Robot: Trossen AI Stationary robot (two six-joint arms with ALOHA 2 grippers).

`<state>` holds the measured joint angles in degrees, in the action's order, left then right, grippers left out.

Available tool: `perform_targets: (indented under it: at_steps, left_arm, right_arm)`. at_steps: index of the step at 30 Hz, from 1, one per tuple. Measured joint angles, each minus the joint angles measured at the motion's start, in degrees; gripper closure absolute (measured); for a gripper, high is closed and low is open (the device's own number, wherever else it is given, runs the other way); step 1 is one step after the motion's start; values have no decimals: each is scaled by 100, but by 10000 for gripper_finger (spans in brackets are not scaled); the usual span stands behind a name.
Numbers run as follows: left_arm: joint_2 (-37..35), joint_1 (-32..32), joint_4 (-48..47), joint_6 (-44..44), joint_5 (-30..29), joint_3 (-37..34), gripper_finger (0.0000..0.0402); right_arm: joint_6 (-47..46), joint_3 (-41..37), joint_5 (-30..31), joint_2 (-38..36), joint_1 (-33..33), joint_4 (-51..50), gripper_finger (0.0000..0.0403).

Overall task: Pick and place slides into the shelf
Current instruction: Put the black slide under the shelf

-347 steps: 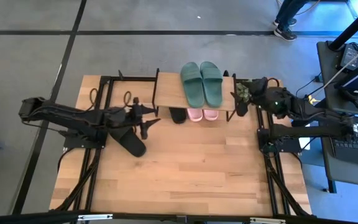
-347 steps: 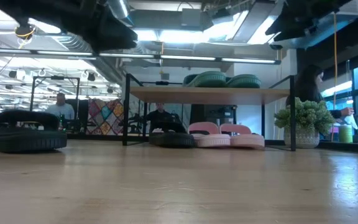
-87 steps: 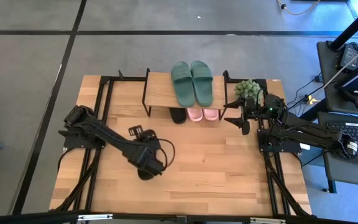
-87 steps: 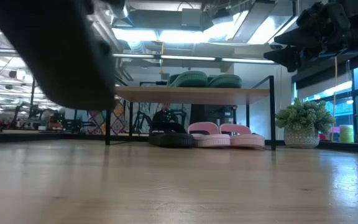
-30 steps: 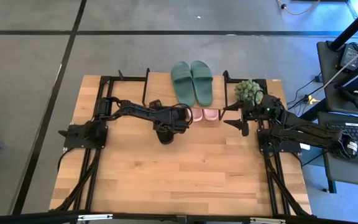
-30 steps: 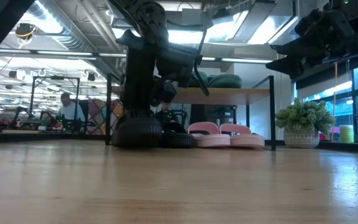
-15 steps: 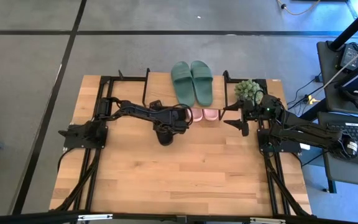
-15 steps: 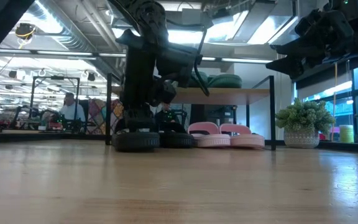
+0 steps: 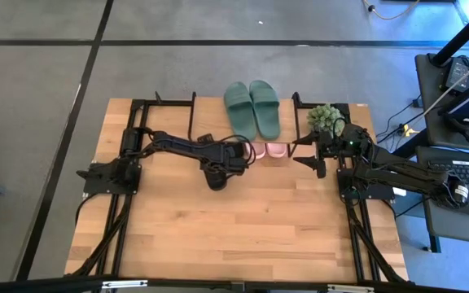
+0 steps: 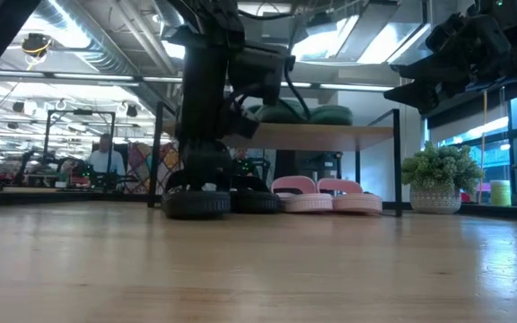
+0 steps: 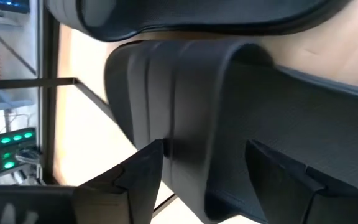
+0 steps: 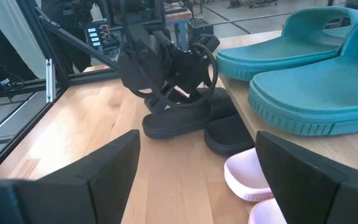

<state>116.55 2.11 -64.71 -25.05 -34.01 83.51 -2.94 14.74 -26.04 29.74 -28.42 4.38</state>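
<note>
My left gripper point(image 9: 218, 167) stands over a black slide point(image 10: 196, 205) on the table, at the front left corner of the shelf point(image 10: 330, 136), and is part open. The other black slide point(image 10: 257, 203) and two pink slides point(image 10: 330, 199) rest soles down under the shelf. Two dark green slides point(image 9: 252, 107) lie side by side on its top board. My right gripper point(image 9: 309, 155) hangs open in the air off the shelf's right end. My left gripper point(image 11: 204, 168) comes down from above onto the black slide's wide ribbed strap point(image 11: 191, 112). A part of the strap's band lies between the two fingers point(image 11: 143, 177). The slide's sole lies flat on the table point(image 10: 196, 212), next to the other black slide.
A small potted plant point(image 9: 324, 116) stands at the shelf's right end, just behind my right gripper. Black metal frames point(image 9: 133, 138) run along the table's left and right sides. The wide front half of the table point(image 9: 243, 236) lies toward its near edge.
My left gripper has come down with the black slide. The slide stood tipped a second ago, with one end raised; now it lies flat on the table beside the other black slide. My right arm has come down and shifted sideways.
</note>
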Motion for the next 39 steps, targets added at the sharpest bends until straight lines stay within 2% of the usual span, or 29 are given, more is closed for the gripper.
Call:
perform_targets:
  at_steps: [15,22,26,39]
  left_arm:
    - [-2,-213,-27,-8,-35,30,186]
    - [-2,-293,-31,-134,-606,30,191]
    - [-4,-296,-33,-136,-700,30,200]
    - [-8,-299,4,-136,-241,-37,204]
  right_arm:
    - [-2,0,0,2,-1,0,83]
    - [-2,0,0,2,-2,0,83]
    - [-2,0,0,0,-1,1,83]
    - [-4,0,0,2,-2,0,83]
